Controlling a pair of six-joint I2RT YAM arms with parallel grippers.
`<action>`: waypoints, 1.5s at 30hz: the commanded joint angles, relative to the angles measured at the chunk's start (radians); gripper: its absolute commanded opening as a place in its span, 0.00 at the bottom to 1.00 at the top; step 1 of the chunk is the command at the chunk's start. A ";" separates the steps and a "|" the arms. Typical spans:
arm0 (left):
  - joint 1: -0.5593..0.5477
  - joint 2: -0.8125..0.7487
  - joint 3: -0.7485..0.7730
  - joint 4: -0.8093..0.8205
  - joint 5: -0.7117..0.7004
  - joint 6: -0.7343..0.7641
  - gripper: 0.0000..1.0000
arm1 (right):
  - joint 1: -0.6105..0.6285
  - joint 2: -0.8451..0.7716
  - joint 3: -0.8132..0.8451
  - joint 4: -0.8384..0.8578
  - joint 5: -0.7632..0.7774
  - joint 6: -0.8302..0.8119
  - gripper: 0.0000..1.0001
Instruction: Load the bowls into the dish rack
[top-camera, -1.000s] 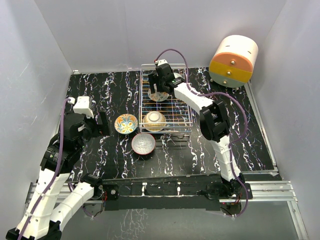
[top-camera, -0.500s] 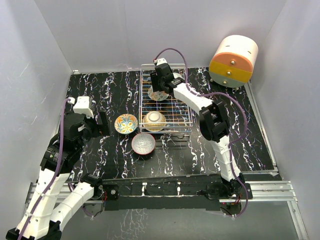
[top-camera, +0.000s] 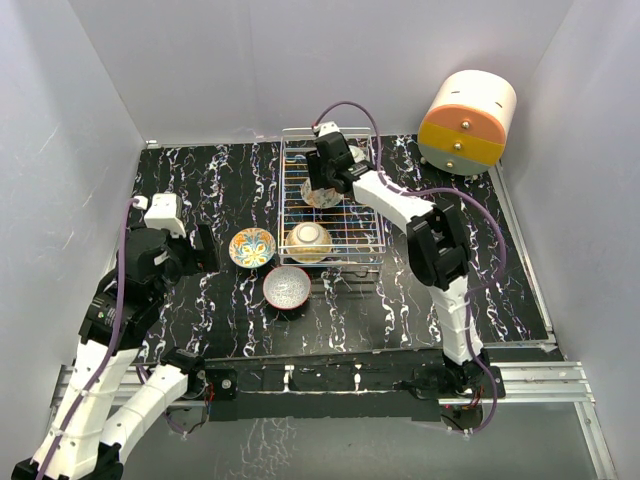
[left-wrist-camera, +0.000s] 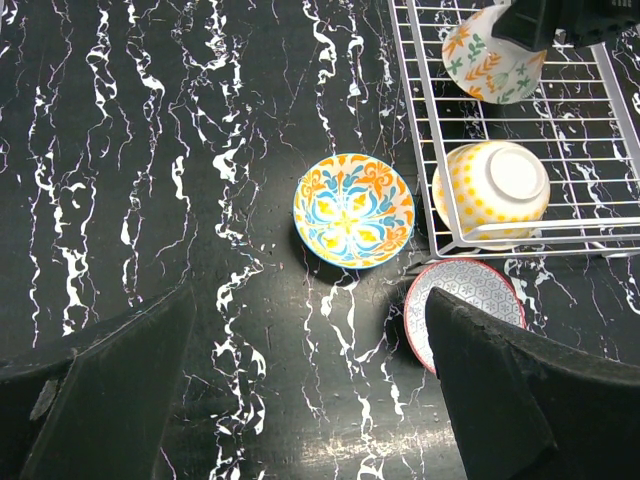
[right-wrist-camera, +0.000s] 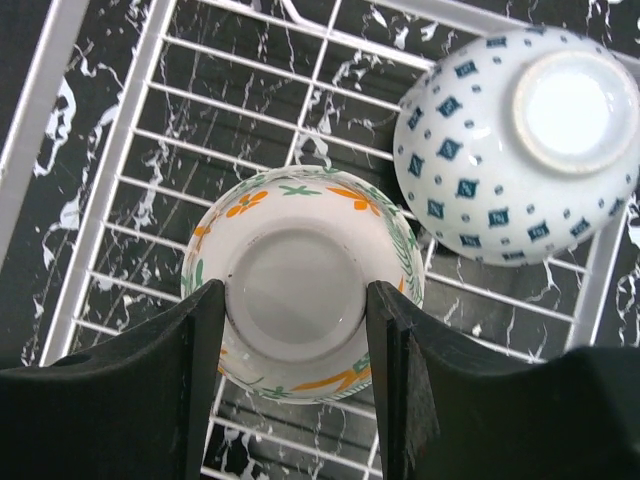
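Right gripper (right-wrist-camera: 297, 300) has shifted slightly right in the rack (top-camera: 350, 262), clamped on the upturned floral bowl (right-wrist-camera: 300, 265); blue-dotted bowl (right-wrist-camera: 520, 150) and yellow-dotted bowl (left-wrist-camera: 490, 195) look racked; teal bowl (left-wrist-camera: 353, 210) and red-rimmed bowl (left-wrist-camera: 465, 305) wait on table (left-wrist-camera: 150, 150); left gripper (left-wrist-camera: 310, 295) hangs spread, empty.
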 joint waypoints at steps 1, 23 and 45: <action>-0.003 -0.014 0.001 -0.001 -0.005 0.001 0.97 | 0.007 -0.132 -0.060 0.009 0.042 0.003 0.36; -0.004 -0.019 -0.015 0.023 0.041 -0.017 0.97 | 0.007 -0.545 -0.581 0.032 0.089 0.064 0.36; -0.004 -0.025 -0.024 0.017 0.047 -0.028 0.97 | 0.006 -0.655 -0.749 0.046 -0.058 0.109 0.34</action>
